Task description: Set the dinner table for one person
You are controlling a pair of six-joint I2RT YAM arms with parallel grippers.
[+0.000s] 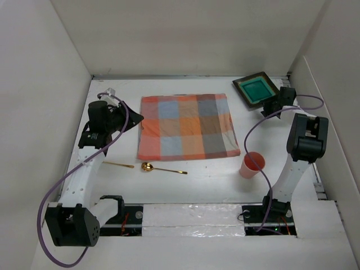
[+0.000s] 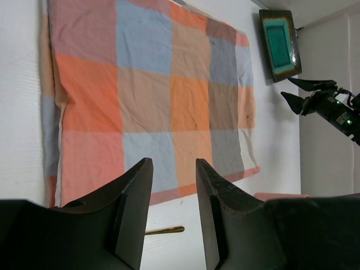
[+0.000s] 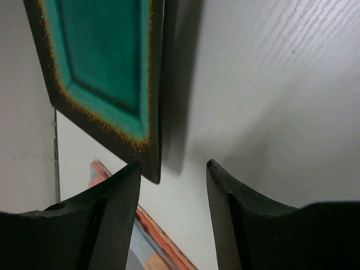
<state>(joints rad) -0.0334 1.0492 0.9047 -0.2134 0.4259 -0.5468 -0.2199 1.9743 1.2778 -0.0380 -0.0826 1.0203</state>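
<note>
The right fingers (image 3: 225, 191) are spread and empty, hovering just beside the rim of the dark square ceramic plate with a teal centre (image 3: 101, 62) at the table's far right corner. The left fingers (image 2: 135, 191), likewise parted and empty, hang toward the left edge, beside the orange-and-grey checked cloth mat (image 2: 152, 95). Below both, untouched, lies the large matte white table (image 1: 208, 177). It looks rigid, heavy and smooth, a surface to set things on, not to grasp.

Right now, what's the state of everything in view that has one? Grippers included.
Checked mat: spread flat on the dinner table.
Green plate: lying flat, empty, off the mat.
Pink cup: upright, off the mat.
Gold spoon: lying flat, off the mat.
Second gold utensil: lying flat, left of the spoon.
Left gripper: open, empty.
Right gripper: open, empty, beside the plate.
</note>
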